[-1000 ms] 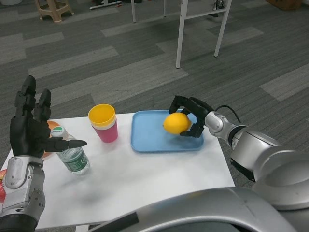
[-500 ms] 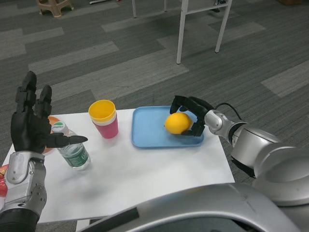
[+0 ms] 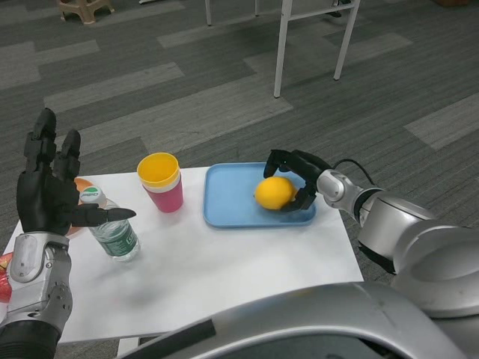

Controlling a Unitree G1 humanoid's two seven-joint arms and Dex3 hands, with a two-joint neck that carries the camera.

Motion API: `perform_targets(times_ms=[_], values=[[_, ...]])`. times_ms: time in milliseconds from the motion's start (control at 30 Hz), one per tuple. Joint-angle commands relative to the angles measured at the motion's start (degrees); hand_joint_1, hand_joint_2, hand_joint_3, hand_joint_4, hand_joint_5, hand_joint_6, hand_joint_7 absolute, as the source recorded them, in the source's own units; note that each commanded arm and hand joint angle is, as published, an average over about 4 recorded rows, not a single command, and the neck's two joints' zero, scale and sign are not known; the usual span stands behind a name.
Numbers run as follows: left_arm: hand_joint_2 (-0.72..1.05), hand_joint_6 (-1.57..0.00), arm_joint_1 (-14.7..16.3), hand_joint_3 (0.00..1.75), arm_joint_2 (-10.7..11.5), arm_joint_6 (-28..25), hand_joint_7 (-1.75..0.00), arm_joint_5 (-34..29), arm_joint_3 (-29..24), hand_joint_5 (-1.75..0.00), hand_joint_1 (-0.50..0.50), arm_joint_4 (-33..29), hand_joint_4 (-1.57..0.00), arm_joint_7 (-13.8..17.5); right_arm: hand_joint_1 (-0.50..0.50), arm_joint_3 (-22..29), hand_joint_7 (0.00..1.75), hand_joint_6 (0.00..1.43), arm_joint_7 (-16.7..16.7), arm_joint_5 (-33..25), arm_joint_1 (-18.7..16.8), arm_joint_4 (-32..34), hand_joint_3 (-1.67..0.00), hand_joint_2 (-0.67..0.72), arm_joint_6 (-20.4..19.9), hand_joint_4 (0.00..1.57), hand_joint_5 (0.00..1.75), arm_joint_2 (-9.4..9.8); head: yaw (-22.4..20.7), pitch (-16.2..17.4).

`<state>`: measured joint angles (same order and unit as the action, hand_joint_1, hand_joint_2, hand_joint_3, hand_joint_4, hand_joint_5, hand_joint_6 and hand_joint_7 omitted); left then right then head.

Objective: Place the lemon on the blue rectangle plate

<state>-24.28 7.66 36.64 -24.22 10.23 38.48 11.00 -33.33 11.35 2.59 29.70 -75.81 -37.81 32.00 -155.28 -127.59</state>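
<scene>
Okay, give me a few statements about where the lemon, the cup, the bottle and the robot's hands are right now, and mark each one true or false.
1. The lemon is over the blue rectangle plate. True.
2. The right hand is curled around the lemon. True.
3. The left hand holds the water bottle. False: it is raised with its fingers spread, holding nothing.
4. The pink cup with the yellow inside stands on the plate. False: it stands on the white table, left of the plate.
5. The water bottle is right of the cup. False: it is left of it.
</scene>
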Motion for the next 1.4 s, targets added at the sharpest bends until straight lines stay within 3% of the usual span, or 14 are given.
perform_targets(times_ms=[33,167,300,600,833,933,1167,1400], values=[[-0.10,0.00,-0.33,0.09,0.12,0.02,-0.14,-0.74,0.06,-0.21,-0.50,0.50,0.00,0.16,-0.17,-0.16,0.91,0.34,-0.94,-0.04,0.00,0.35,-0.48,-0.41,0.37,0.44,0.27,0.43,-0.07,0.06],[-0.10,0.00,-0.13,0.09,0.07,0.02,-0.14,-0.74,0.15,-0.21,-0.50,0.37,0.00,0.16,-0.17,-0.03,0.47,0.09,-1.84,-0.22,-0.39,0.70,-0.40,-0.35,0.33,0.25,0.07,0.45,-0.19,0.15],[-0.10,0.00,0.27,0.09,0.07,0.02,-0.14,-0.74,0.15,-0.26,-0.50,0.37,0.00,0.16,-0.17,0.59,0.21,0.00,-2.85,-0.31,-1.23,1.63,-0.32,-0.29,-0.07,0.14,0.00,0.63,-0.40,0.23],[-0.10,0.00,1.26,0.09,0.07,0.10,-0.14,-0.74,-0.03,-0.26,-0.50,0.19,0.00,0.16,-0.17,4.90,0.10,0.00,-3.00,-0.52,-3.14,3.39,-0.18,-0.18,-4.33,0.01,0.00,1.03,-1.16,-0.37],[-0.10,0.00,1.52,0.09,0.07,0.15,-0.14,-0.74,-0.12,-0.28,-0.50,0.11,0.00,0.16,-0.17,12.37,0.00,0.00,-3.18,-2.02,-5.97,5.93,-0.08,0.11,-9.08,0.00,0.00,1.53,-1.32,-0.36],[-0.10,0.00,1.52,0.09,0.07,0.13,-0.14,-0.74,-0.05,-0.31,-0.50,0.11,0.00,0.16,-0.20,13.38,0.00,0.00,-2.96,-7.80,-7.09,6.84,-0.02,0.28,-12.11,0.00,0.00,1.75,-1.40,-0.35],[-0.10,0.00,1.52,0.09,0.07,0.10,-0.14,-0.74,-0.03,-0.31,-0.50,0.06,0.00,0.16,-0.25,13.95,0.00,0.00,-2.92,-20.26,-9.97,10.72,0.00,0.46,-18.57,0.00,0.00,1.93,-1.73,-0.61],[-0.10,0.00,1.50,0.09,0.07,0.10,-0.14,-0.74,-0.21,-0.28,-0.50,-0.07,0.00,0.16,-0.33,18.63,0.00,0.00,-0.76,-26.14,-14.15,18.83,0.00,0.65,-24.04,0.00,0.00,2.39,-1.37,-0.64]])
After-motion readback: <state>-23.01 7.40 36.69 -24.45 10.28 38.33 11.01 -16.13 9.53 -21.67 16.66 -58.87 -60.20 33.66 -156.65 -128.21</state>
